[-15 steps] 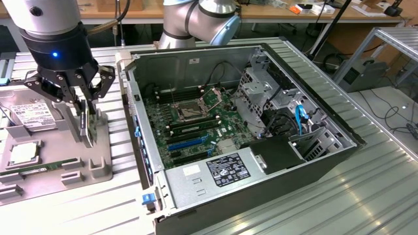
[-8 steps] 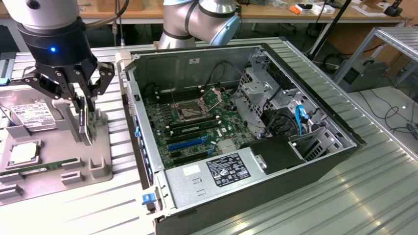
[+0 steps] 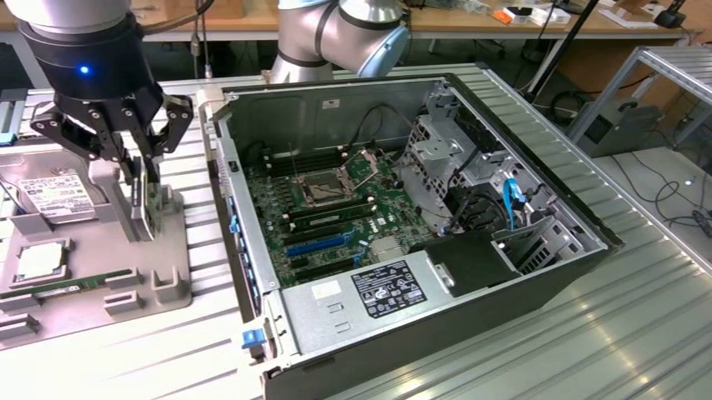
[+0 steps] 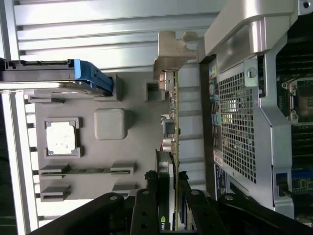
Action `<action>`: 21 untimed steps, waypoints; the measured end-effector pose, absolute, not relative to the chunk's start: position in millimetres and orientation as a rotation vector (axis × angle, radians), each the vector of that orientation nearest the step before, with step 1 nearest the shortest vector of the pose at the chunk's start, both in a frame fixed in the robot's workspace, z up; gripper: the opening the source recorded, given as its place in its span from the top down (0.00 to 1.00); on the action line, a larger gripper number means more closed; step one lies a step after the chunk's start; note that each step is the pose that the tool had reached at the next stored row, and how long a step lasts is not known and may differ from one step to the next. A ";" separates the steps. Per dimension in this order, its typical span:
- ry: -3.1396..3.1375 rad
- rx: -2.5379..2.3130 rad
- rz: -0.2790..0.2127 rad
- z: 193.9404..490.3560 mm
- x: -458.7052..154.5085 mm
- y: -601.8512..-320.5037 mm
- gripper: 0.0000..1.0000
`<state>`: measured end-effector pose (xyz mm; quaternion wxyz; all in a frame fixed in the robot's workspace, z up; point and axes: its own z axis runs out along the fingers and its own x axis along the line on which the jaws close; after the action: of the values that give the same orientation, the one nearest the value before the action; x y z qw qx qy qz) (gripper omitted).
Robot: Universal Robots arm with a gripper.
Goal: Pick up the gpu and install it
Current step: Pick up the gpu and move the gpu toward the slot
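The gpu [image 3: 142, 208] stands on edge in a slot of the grey holder tray [image 3: 167, 267], at the exterior view's left beside the open computer case [image 3: 534, 275]. My gripper [image 3: 139, 179] hangs straight over it, black fingers reaching down on both sides of the card. In the wrist view the gpu [image 4: 168, 142] runs edge-on, its metal bracket at the far end and its near end between the fingers [image 4: 146, 205]. My gripper [image 4: 167, 198] is shut on the card, which still sits in the tray. The motherboard [image 3: 333, 208] lies bare inside the case, with blue slots [image 3: 317, 243].
The tray also carries a silver hard drive [image 3: 50, 198], a processor chip [image 3: 39, 260] and a memory stick [image 3: 67, 287]. The case's metal wall [image 3: 228, 217] rises just beside the tray. Drive cages and cables [image 3: 468, 167] fill the case's far side. A ribbed metal tabletop [image 3: 623, 333] lies around.
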<state>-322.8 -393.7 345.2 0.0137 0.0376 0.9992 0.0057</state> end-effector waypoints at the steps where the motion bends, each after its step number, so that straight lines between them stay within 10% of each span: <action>1: 3.112 0.117 0.018 345.8 -322.9 -393.7 0.73; 21: 3.112 0.117 0.021 363.3 -322.9 -393.7 0.73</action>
<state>-322.9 -393.7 363.3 0.0136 0.0377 0.9992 0.0066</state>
